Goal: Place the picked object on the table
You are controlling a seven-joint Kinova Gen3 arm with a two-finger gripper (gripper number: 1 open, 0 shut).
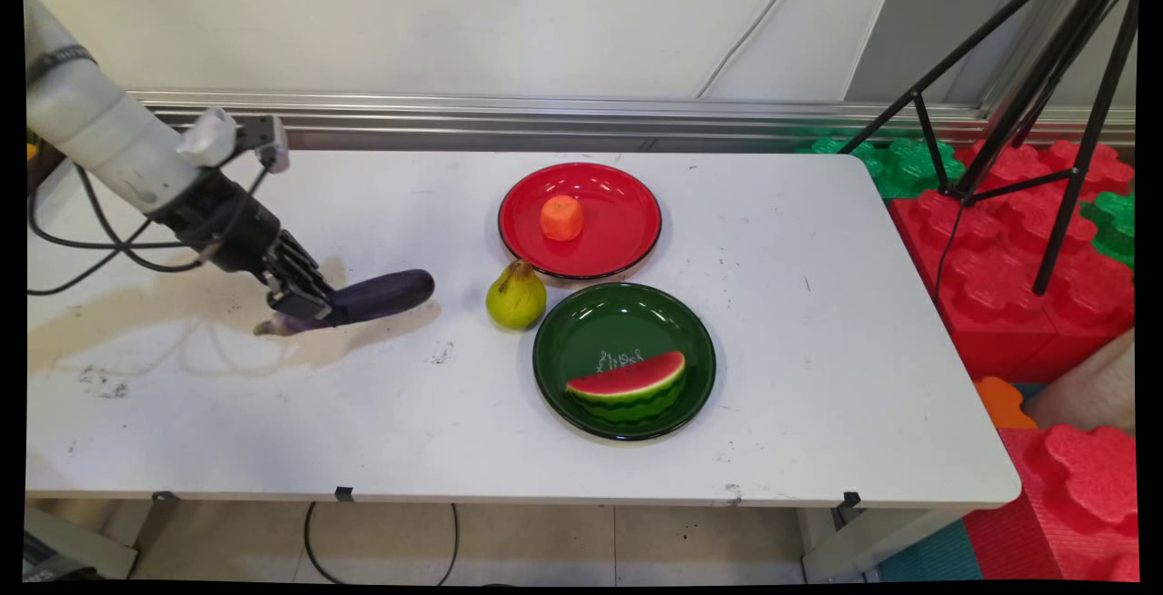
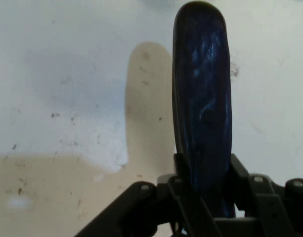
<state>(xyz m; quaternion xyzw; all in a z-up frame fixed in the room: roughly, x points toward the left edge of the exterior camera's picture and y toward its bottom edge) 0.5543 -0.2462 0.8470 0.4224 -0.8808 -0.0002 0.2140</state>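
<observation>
A dark purple eggplant (image 1: 377, 295) is held above the left part of the white table (image 1: 818, 350). My gripper (image 1: 304, 302) is shut on its stem end, coming in low from the left. In the hand view the eggplant (image 2: 203, 94) runs straight up from between the fingers (image 2: 181, 170), its far tip near the top edge. A yellow-green pear (image 1: 516, 297) stands to the eggplant's right, apart from it.
A red plate (image 1: 618, 191) at the back middle holds an orange fruit (image 1: 561, 217). A green plate (image 1: 591, 322) in front of it holds a watermelon slice (image 1: 629, 384). Red and green foam blocks (image 1: 1018, 259) and a black tripod (image 1: 1045, 77) stand off the table's right end.
</observation>
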